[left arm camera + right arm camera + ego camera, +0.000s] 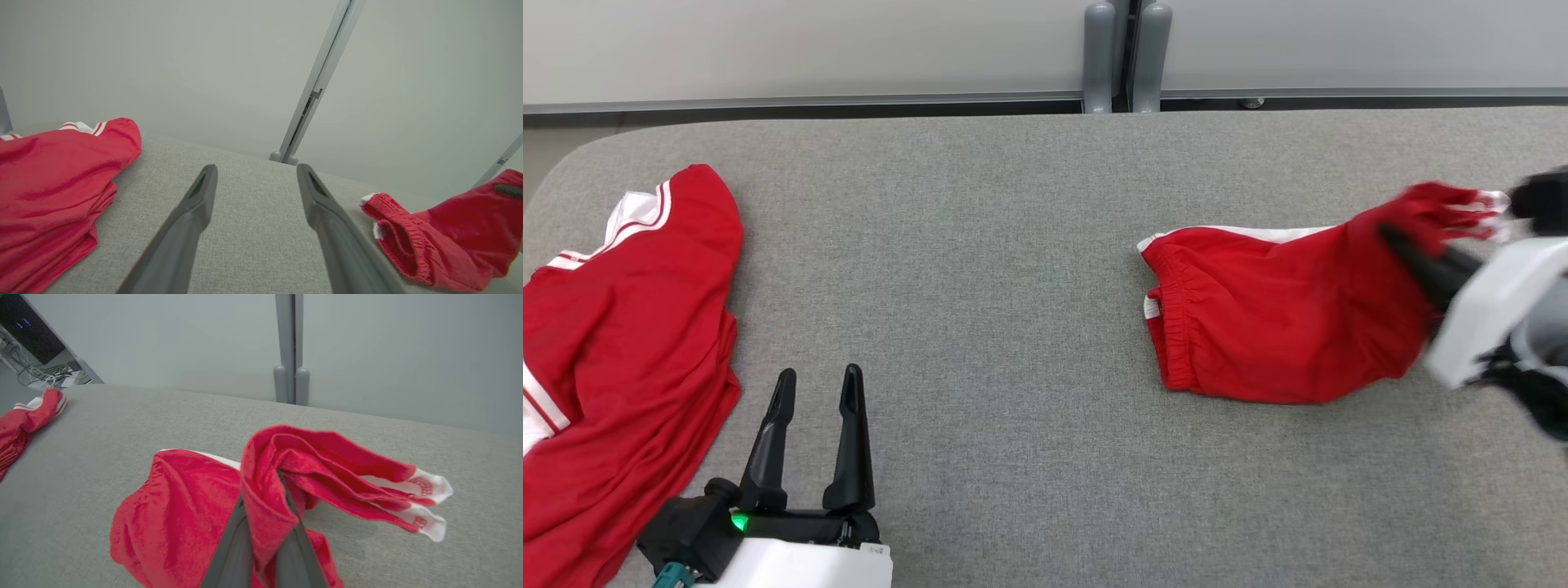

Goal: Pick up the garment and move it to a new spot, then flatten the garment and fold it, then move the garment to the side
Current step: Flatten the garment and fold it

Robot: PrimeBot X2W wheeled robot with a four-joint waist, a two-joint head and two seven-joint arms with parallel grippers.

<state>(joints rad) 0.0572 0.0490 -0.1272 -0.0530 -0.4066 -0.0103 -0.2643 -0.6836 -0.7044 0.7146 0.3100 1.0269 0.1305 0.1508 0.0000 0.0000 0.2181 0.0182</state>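
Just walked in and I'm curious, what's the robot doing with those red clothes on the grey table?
The right gripper has its jaws shut on the leg end of the red shorts, holding it raised off the grey table while the waistband rests there. The left gripper sits open and empty beside a rumpled red jersey on the table's left. The shorts are already folded in half lengthwise.

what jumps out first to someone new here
Red shorts with white trim lie on the right of the grey fabric table, one end bunched and lifted in the right gripper. At far left sprawls a rumpled red jersey with white stripes; the left gripper sits open beside it.
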